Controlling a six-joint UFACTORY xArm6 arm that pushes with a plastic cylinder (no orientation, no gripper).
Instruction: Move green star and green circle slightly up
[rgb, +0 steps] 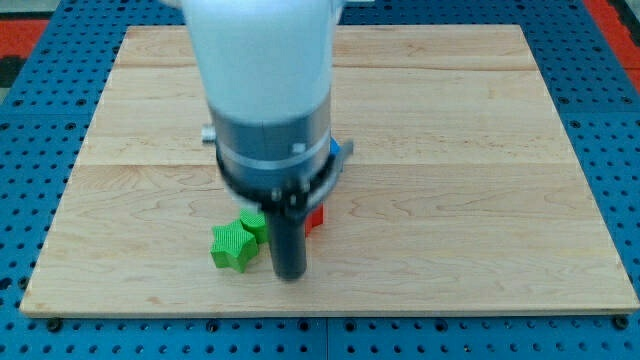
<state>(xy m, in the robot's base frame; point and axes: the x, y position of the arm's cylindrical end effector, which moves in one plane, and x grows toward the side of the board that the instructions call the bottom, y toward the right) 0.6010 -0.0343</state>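
Note:
The green star (231, 246) lies near the view's bottom, left of centre, on the wooden board (480, 170). A second green block, likely the green circle (254, 224), touches its upper right and is partly hidden by the arm. My tip (290, 275) is just right of the green star and below the green circle, close to both; contact cannot be told.
A red block (315, 216) peeks out right of the rod. A blue block (336, 150) shows at the arm's right edge. The arm body (265, 90) hides the board's middle top. Blue pegboard (610, 120) surrounds the board.

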